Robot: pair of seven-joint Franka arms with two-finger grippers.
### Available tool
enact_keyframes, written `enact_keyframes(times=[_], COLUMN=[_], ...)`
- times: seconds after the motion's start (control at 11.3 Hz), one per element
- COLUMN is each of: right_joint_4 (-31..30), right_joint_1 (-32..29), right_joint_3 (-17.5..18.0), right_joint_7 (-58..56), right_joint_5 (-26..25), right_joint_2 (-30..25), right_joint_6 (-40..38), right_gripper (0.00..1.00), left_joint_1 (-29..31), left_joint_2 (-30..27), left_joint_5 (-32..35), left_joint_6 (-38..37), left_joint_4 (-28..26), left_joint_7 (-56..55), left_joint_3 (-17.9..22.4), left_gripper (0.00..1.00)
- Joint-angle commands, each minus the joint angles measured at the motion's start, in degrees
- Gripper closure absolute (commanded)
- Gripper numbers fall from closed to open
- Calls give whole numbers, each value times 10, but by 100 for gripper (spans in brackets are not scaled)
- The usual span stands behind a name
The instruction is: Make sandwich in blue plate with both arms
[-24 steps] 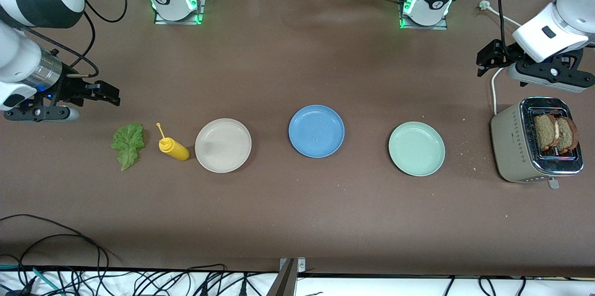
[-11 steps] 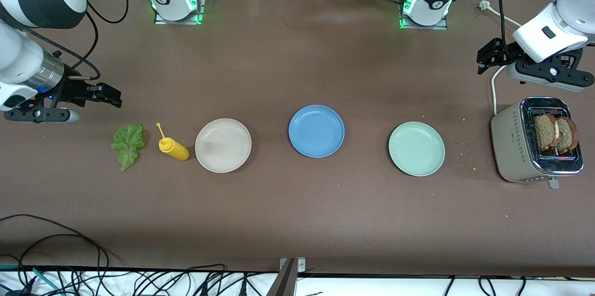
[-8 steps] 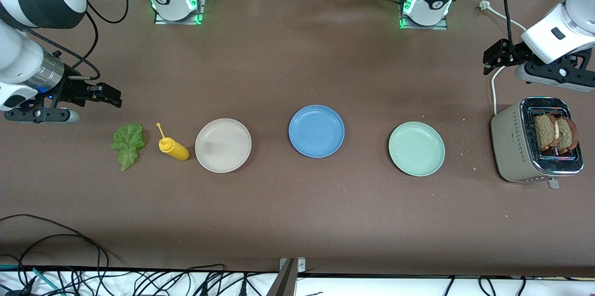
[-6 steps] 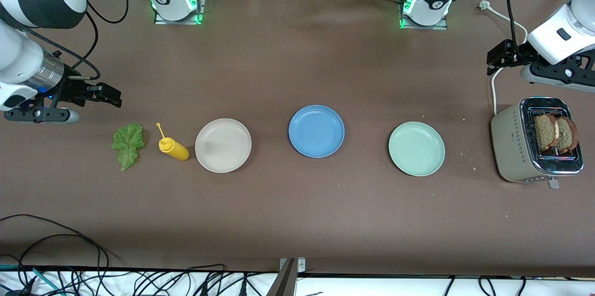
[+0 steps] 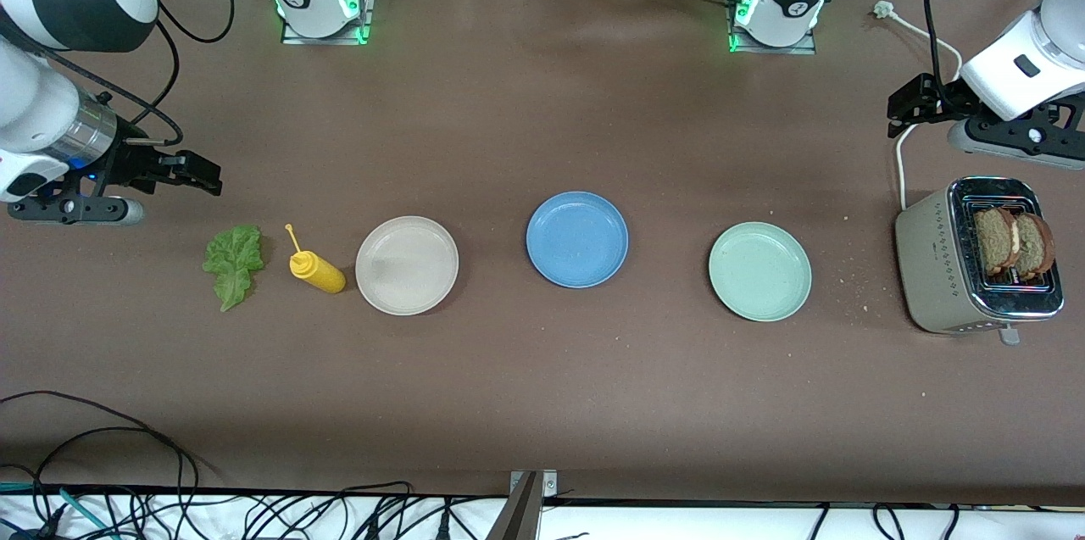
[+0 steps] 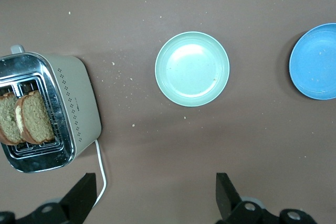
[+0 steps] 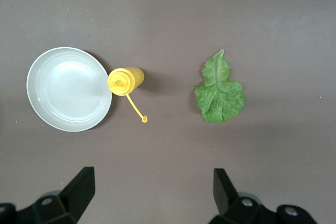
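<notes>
The blue plate [image 5: 577, 239] lies empty mid-table and shows at the edge of the left wrist view [image 6: 317, 61]. Two brown toasted bread slices [image 5: 1013, 243] stand in the toaster's slots [image 6: 26, 121]. A green lettuce leaf [image 5: 233, 263] lies flat on the table at the right arm's end [image 7: 219, 95]. My left gripper [image 5: 900, 112] is open and empty in the air, over the white cord beside the toaster [image 6: 156, 187]. My right gripper [image 5: 208, 177] is open and empty, over bare table beside the lettuce [image 7: 153, 182].
A beige toaster [image 5: 941, 260] stands at the left arm's end, its white cord [image 5: 901, 158] running toward the bases. A mint-green plate [image 5: 760, 271] and a beige plate [image 5: 407, 265] flank the blue one. A yellow squeeze bottle [image 5: 316, 269] lies between the beige plate and the lettuce.
My left gripper has shifted a little toward the left arm's end of the table, staying open. My right gripper has barely moved. Nothing on the table has moved.
</notes>
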Motion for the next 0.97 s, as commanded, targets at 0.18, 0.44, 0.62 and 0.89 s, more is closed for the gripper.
enact_keyframes(times=[0.18, 0.44, 0.62, 0.89], right_joint_4=[17, 17, 18, 16], right_joint_1=[1, 0, 0, 1], right_joint_3=[-1, -1, -1, -1], right_joint_7=[5, 5, 4, 4], right_joint_5=[9, 9, 9, 9], right_joint_2=[7, 5, 5, 5], right_joint_6=[-18, -24, -24, -25], right_gripper=[0, 0, 0, 0], left_joint_1=[4, 4, 4, 4], left_joint_2=[2, 7, 6, 7], left_joint_5=[-7, -2, -1, -1], left_joint_6=[-11, -12, -13, -11], left_joint_4=[-1, -1, 4, 6], left_joint_7=[3, 5, 3, 2], left_joint_3=[-2, -1, 0, -1], left_gripper=[0, 0, 0, 0])
